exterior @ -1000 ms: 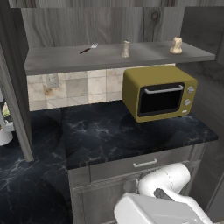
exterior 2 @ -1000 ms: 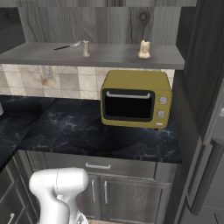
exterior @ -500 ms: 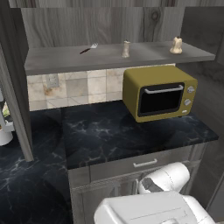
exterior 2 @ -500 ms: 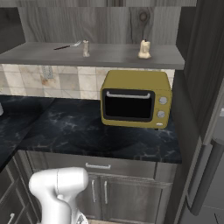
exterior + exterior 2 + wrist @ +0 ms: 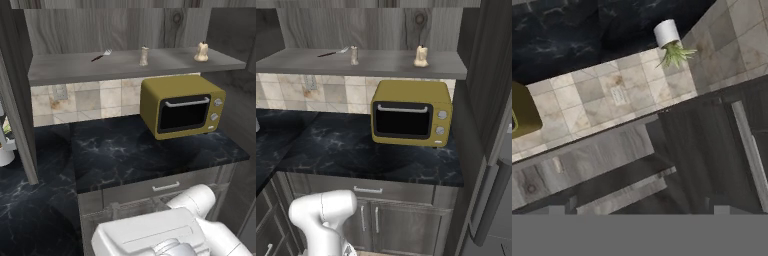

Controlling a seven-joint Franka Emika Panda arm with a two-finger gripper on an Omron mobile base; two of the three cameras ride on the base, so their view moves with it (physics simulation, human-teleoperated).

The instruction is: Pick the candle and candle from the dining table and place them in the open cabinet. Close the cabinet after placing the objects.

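The gripper's fingers (image 5: 556, 210) stand wide apart at the bottom of the hand view, dark tips at either side with nothing between them and touching nothing.

The candle (image 5: 201, 52) is small, cream-beige and lumpy, wider at its base and narrowing toward the top. It stands upright on the flat grey shelf of the cabinet (image 5: 70, 67), near the shelf's right end, at about 1 o'clock in the left base view; in the right base view it sits at about 1 o'clock (image 5: 421, 56).

Nearest the base lies a glossy black marbled counter (image 5: 120, 155) over grey drawer fronts. On it, toward 3 o'clock, rests a yellow microwave (image 5: 182, 105), directly below the candle. Behind it runs a beige tiled wall (image 5: 85, 97). Farther along the shelf, well apart from the candle toward 11 o'clock, stand a second small pale candle (image 5: 144, 56) and a fork (image 5: 101, 55) lying flat. The hand view also catches a potted plant (image 5: 671, 44) in a white pot on the dark counter.
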